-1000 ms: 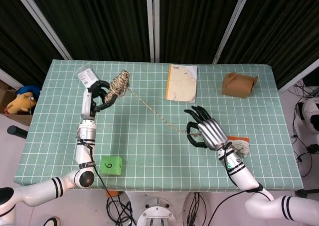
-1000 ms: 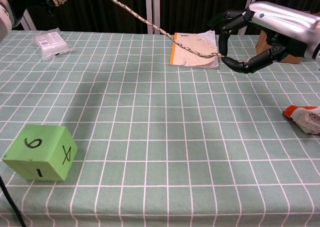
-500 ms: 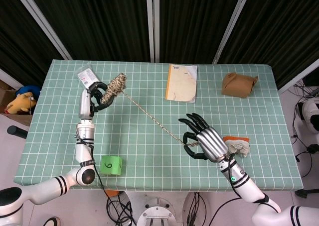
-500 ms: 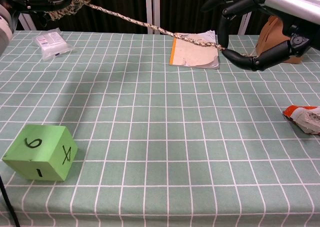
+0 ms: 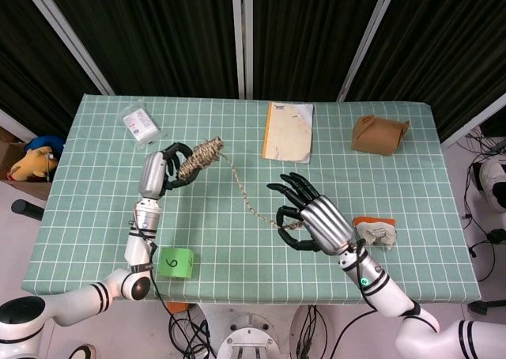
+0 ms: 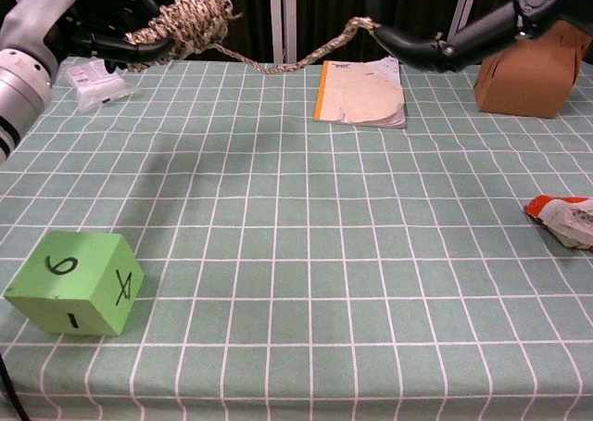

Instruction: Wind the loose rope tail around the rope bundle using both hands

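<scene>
A tan braided rope bundle (image 5: pixel 201 155) (image 6: pixel 190 19) hangs in the air, gripped by my left hand (image 5: pixel 168 168) (image 6: pixel 120 33) at its left end. The loose tail (image 5: pixel 245 191) (image 6: pixel 296 57) runs slack from the bundle rightward to my right hand (image 5: pixel 304 221) (image 6: pixel 445 43). That hand pinches the tail's end between thumb and a finger, its other fingers spread. In the chest view only the lower part of the right hand shows at the top edge. Both hands are raised above the green checked table (image 5: pixel 237 264).
A green cube (image 5: pixel 175 262) (image 6: pixel 76 283) marked 6 sits near the front left. A booklet (image 5: pixel 288 130) (image 6: pixel 361 93), a brown paper bag (image 5: pixel 379 134) (image 6: pixel 525 71), a plastic packet (image 5: pixel 140 122) (image 6: pixel 95 81) and a crumpled wrapper (image 5: pixel 374 232) (image 6: pixel 562 221) lie around.
Both hands moved toward each other as the left sank and the right rose. The bundle shifted right and toward the table's middle, and the tail between them went from taut to slack.
</scene>
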